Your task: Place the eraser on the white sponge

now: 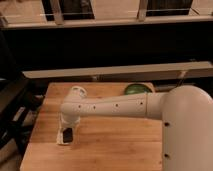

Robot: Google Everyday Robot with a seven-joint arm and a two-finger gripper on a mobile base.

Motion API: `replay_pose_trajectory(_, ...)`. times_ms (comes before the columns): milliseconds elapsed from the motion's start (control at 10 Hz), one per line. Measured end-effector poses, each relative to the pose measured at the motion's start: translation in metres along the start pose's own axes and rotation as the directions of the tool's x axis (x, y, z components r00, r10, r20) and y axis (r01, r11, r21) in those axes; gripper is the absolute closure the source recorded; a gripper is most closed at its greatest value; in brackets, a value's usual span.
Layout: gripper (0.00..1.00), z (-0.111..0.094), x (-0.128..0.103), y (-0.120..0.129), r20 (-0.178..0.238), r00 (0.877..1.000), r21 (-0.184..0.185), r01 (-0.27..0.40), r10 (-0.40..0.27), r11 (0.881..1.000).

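At the front left of the wooden table [112, 146], the gripper [66, 135] points down, close to the surface. The eraser [67, 135], a small black block, shows right at its tip, framed by pale material. Whether the jaws are clamped on it or apart cannot be told. The white arm [110, 106] stretches right across the table. A green round object [138, 89] lies at the far edge. The robot's white body [189, 131] fills the right side.
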Motion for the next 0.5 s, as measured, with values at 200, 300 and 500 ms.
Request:
replay_pose_trajectory(200, 0.50, 0.0020, 0.0025, -0.0001, -0.004, 1.000, -0.001, 0.020, -0.020, 1.000)
replay_pose_trajectory(300, 0.48, 0.0027, 0.0026, -0.0013, -0.005, 1.000, 0.000, 0.028, -0.028, 1.000)
replay_pose_trajectory(500, 0.48, 0.0028, 0.0049, 0.0012, -0.011, 0.999, -0.002, 0.039, -0.039, 0.999)
